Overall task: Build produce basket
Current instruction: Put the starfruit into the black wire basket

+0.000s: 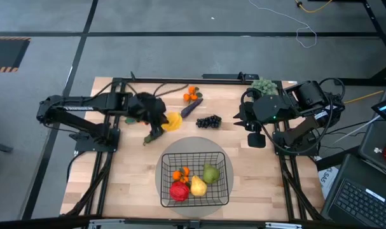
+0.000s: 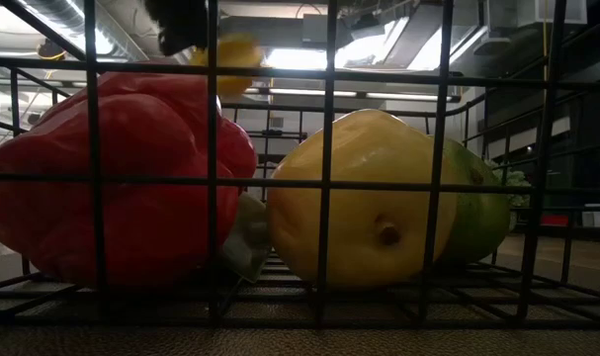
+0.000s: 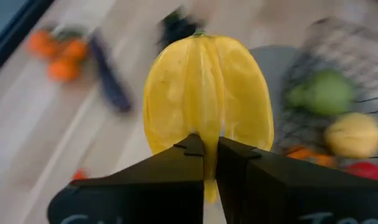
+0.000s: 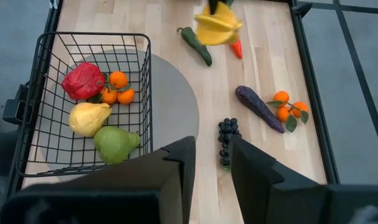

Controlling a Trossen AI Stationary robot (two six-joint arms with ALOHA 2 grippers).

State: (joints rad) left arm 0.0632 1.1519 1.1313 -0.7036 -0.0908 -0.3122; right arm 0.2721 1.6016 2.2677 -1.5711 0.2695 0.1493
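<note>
High view shows my left hand [image 1: 164, 121] clamped on the yellow ridged starfruit [image 3: 204, 93], lifted clear just beyond the black wire-mesh basket [image 1: 194, 200] for an easy drop. My right hand [image 4: 207, 165] waits beside it, fingers apart.

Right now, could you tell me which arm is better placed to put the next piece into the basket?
Left. The left gripper is already shut on the yellow starfruit, lifted near the basket. The right gripper hangs open and empty above the black grapes.
</note>
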